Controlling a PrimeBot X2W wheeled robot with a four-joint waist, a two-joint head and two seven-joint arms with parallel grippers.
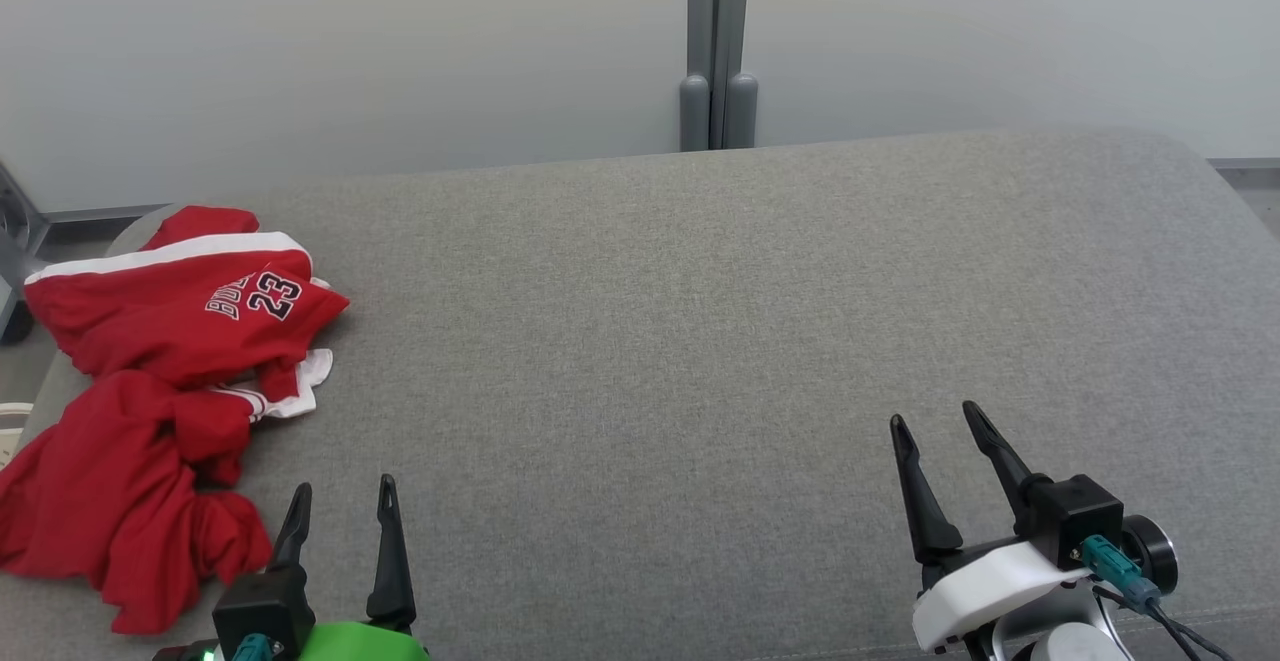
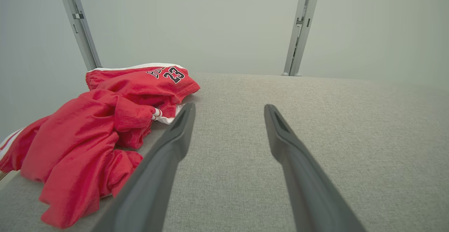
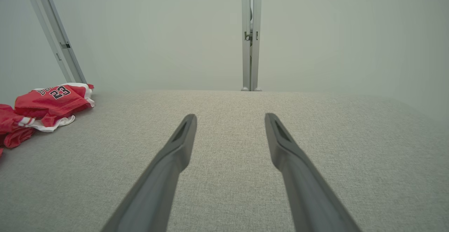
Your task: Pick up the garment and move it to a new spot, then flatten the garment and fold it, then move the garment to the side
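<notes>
In the head view the garment [image 1: 160,391] is seen bunched in a red heap at the far left of the grey surface [image 1: 700,341], its lower folds just beside the left gripper [image 1: 345,486]. That gripper is seen spread wide and empty. The right gripper [image 1: 935,414], well apart from the cloth, is likewise spread and empty. Nothing has yet been picked up.

In the left wrist view the fingers [image 2: 168,147] are seen splayed, with the heap to their left and its white hem close to the left fingertip. The pickup is judged best made by this arm. The gripper should be swung toward the heap, lowered onto a raised fold rather than a flat layer, and closed only once cloth is between the fingers.

In the right wrist view the garment is seen far off to the left. Bare surface lies ahead, where the garment could be set down.
</notes>
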